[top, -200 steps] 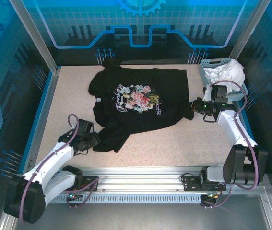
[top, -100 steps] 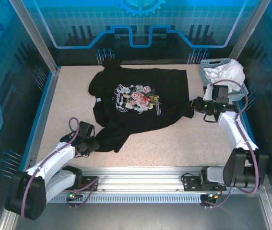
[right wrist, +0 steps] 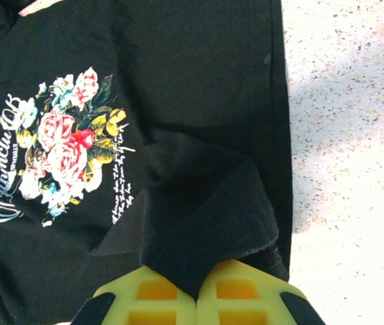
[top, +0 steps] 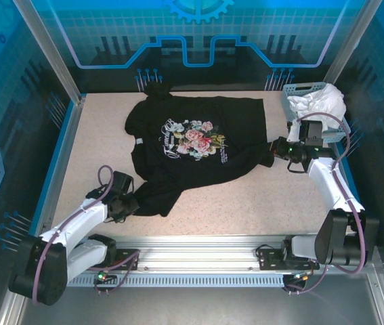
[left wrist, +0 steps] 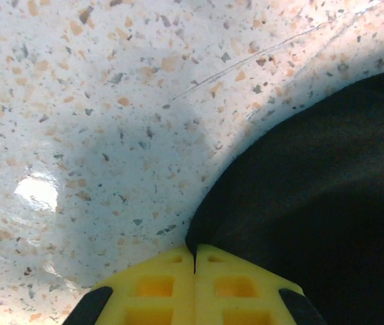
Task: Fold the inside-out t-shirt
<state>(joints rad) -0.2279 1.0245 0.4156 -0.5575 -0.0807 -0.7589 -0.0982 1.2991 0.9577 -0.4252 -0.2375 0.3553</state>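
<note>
Your left gripper point(left wrist: 194, 263) pinches the edge of the large black floral-printed cloth t-shirt point(top: 239, 122); your right gripper point(right wrist: 197, 290) is clamped on a fold opposite.

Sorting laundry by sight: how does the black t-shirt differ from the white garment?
The black t-shirt lies spread on the table; the white garment sits bunched in the basket. The black t-shirt bears a floral print; the white garment looks plain. Both are soft cloth.

T-shirt point(right wrist: 198, 81) cropped by wrist-view edges; print lettering point(top: 168, 137) too small to read overhead; left end effector point(left wrist: 194, 256) cropped below.
</note>
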